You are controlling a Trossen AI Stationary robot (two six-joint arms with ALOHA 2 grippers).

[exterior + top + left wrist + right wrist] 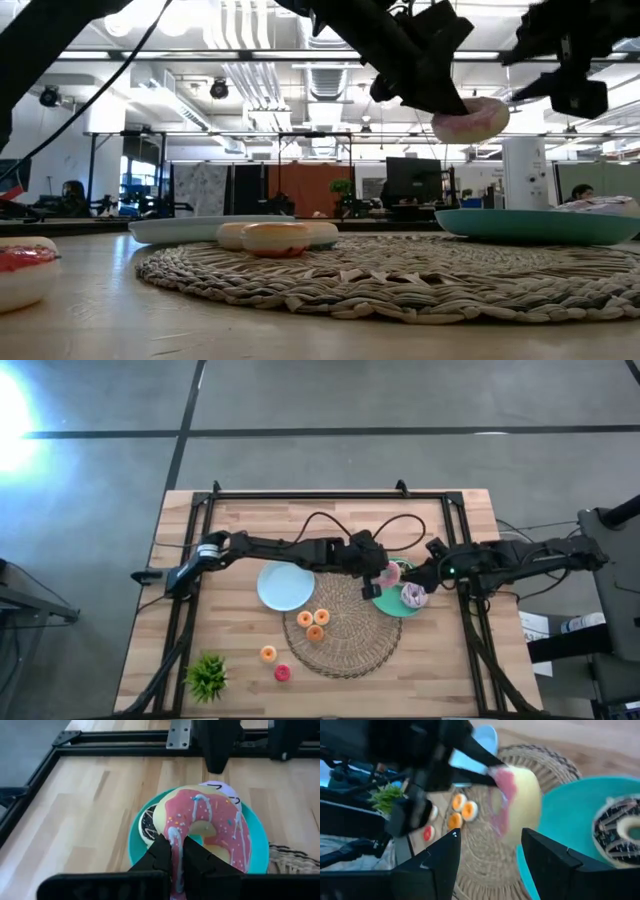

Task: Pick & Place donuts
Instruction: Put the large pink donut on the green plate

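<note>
My left gripper [177, 857] reaches over the teal-green plate [392, 607] and is shut on the pink-frosted donut [210, 820], which also shows in the low view [470, 120]. The dark brown donut [146, 824] and the lilac-white donut [413, 597] rest flat on that plate. My right gripper [490, 855] is open and hovers just right of the pink donut [517, 802], touching nothing. Three tiny orange donuts [314, 622] lie on the woven mat [345, 640]. Another orange one [267, 653] and a red-pink one [282, 672] lie on the wood. My left gripper pinches the pink donut's ring wall [176, 836] between its two fingers, at the part of the ring nearest the wrist. The fingers come from the table's left, slanting down. The donut is lifted clear above the teal plate [540, 225] and sits tilted.
A light-blue plate [285, 586] sits left of the mat. A small spiky green plant [207, 676] stands near the table's near-left corner. A black frame [330, 497] runs along the far and side edges. Cables loop across the far part of the table.
</note>
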